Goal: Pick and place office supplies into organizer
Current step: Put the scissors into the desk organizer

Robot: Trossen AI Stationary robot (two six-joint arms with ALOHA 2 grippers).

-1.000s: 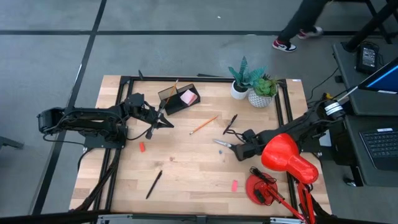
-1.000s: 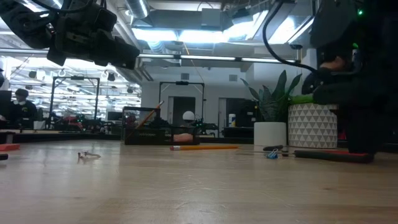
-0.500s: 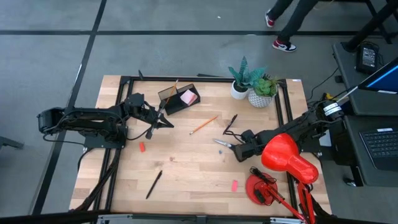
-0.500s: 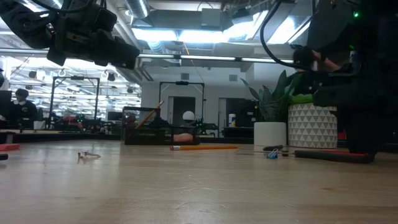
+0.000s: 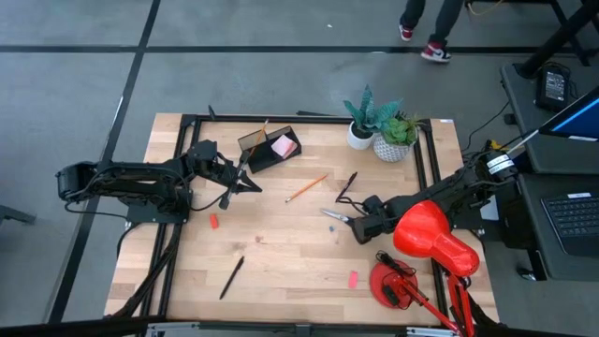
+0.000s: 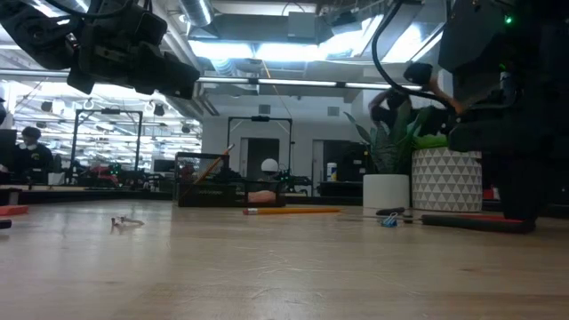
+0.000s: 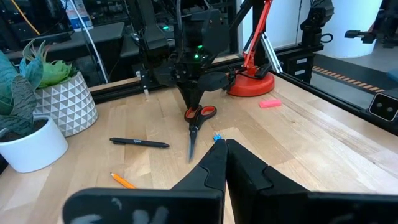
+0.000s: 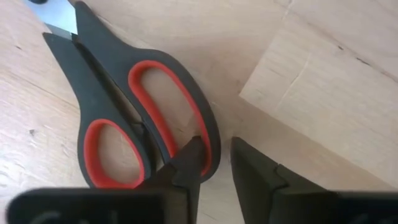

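The red-handled scissors lie flat mid-table with their handles toward the right. My right gripper is low over them and narrowly open. One finger is over the inside of one handle loop, the other outside it, and bare wood shows beside the rim. My left gripper is shut on nothing. It hovers above the table just near of the dark organizer, which holds a pink sticky pad. An orange pencil lies on the table between them. My right gripper stands across the outer rim of one scissors handle loop from above. I cannot tell whether either finger touches it. The scissors lie flat on the table.
Black pens and pink erasers lie scattered. A red desk lamp stands over my right arm. Two potted plants stand at the far edge. A small blue clip lies by the scissors' blades.
My left arm has kept still, my right gripper has closed partway, and nothing on the table has moved. A person walks past on the floor beyond the table's far edge.
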